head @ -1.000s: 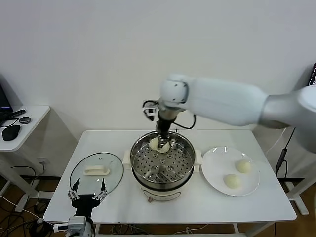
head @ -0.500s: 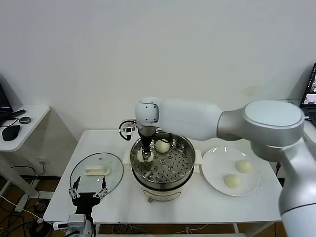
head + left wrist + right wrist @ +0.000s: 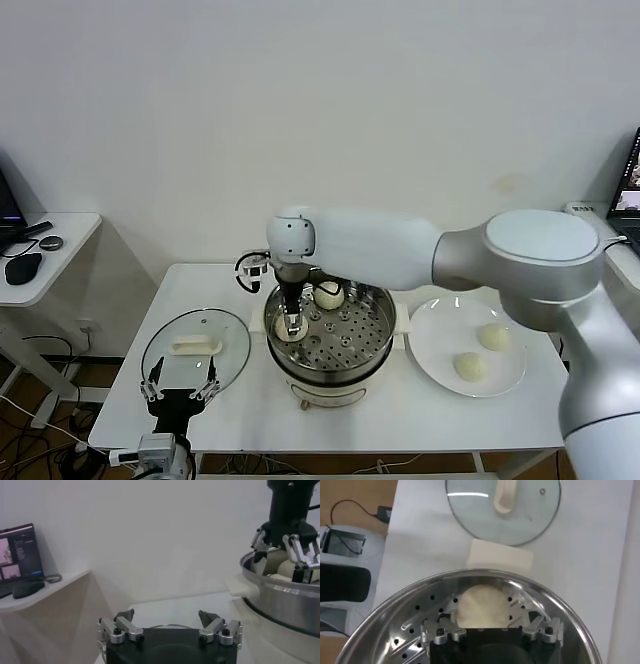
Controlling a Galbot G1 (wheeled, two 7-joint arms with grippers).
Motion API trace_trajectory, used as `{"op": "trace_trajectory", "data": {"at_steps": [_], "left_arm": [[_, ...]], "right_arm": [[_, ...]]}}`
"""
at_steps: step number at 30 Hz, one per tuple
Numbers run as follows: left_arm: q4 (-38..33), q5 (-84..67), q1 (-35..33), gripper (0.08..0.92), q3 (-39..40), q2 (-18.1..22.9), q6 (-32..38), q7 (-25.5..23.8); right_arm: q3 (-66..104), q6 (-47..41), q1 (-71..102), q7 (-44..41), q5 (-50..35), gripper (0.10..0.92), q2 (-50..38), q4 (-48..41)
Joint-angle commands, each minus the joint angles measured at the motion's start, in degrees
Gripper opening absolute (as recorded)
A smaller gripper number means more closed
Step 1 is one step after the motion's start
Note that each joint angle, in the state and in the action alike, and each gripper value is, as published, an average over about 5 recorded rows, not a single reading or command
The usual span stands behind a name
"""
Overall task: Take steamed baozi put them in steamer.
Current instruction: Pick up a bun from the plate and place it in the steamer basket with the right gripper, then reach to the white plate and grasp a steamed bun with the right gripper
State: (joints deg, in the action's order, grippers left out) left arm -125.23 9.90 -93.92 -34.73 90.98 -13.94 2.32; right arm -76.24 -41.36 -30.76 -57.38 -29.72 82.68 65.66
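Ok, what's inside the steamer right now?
Inside the steamer: one baozi at the back, a second baozi between the right gripper's fingers. The tray beneath them is visible.

The right arm (image 3: pixel 420 245) was smooth, glossy white with a grey elbow joint. Both grippers, right gripper (image 3: pixel 292 325) and left gripper (image 3: pixel 169 630), had black bodies with silver, screw-studded fingers.
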Motion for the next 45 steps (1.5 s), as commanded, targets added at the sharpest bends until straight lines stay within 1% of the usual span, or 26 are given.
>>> {"op": "trace_trajectory", "data": {"at_steps": [1, 5, 11, 15, 18, 23, 27, 36, 45], "left_arm": [[-0.2, -0.1, -0.2, 0.823, 0.1, 0.5, -0.1, -0.1], [-0.3, -1.2, -0.3, 0.823, -0.2, 0.6, -0.2, -0.3], [-0.1, -3.4, -0.2, 0.823, -1.0, 0.6, -0.6, -0.8], [0.0, -3.9, -0.6, 0.823, -1.4, 0.6, -0.6, -1.0], [0.2, -3.9, -1.0, 0.823, -1.5, 0.6, -0.5, -1.0], [0.8, -4.0, -1.5, 0.823, -1.5, 0.7, -0.5, -1.1], [1.3, -3.9, -1.9, 0.823, -1.7, 0.7, -0.5, -1.0], [3.5, -3.7, -1.7, 0.823, -2.6, 0.7, -0.4, -1.0], [4.5, -3.7, -0.7, 0.823, -2.7, 0.6, -0.5, -1.2]], "right_arm": [[1.0, 0.7, -8.4, -2.0, 1.0, 0.822, -14.0, 13.9], [0.8, 3.8, -13.7, -5.2, 3.7, 0.823, -27.2, 20.7], [0.1, 13.1, -15.1, -11.4, 12.8, 0.823, -45.4, 25.7], [5.0, 16.8, -5.8, -13.4, 20.5, 0.823, -55.2, 26.7], [13.6, 19.1, 6.3, -14.0, 26.5, 0.823, -58.7, 24.9], [28.8, 22.6, 26.1, -13.7, 35.7, 0.823, -58.6, 18.9], [36.2, 23.6, 36.5, -13.4, 40.1, 0.823, -55.9, 15.3], [39.0, 28.8, 39.6, -13.4, 42.9, 0.823, -48.3, 6.9], [38.8, 30.6, 40.1, -14.8, 43.9, 0.823, -46.4, 5.7]]}}
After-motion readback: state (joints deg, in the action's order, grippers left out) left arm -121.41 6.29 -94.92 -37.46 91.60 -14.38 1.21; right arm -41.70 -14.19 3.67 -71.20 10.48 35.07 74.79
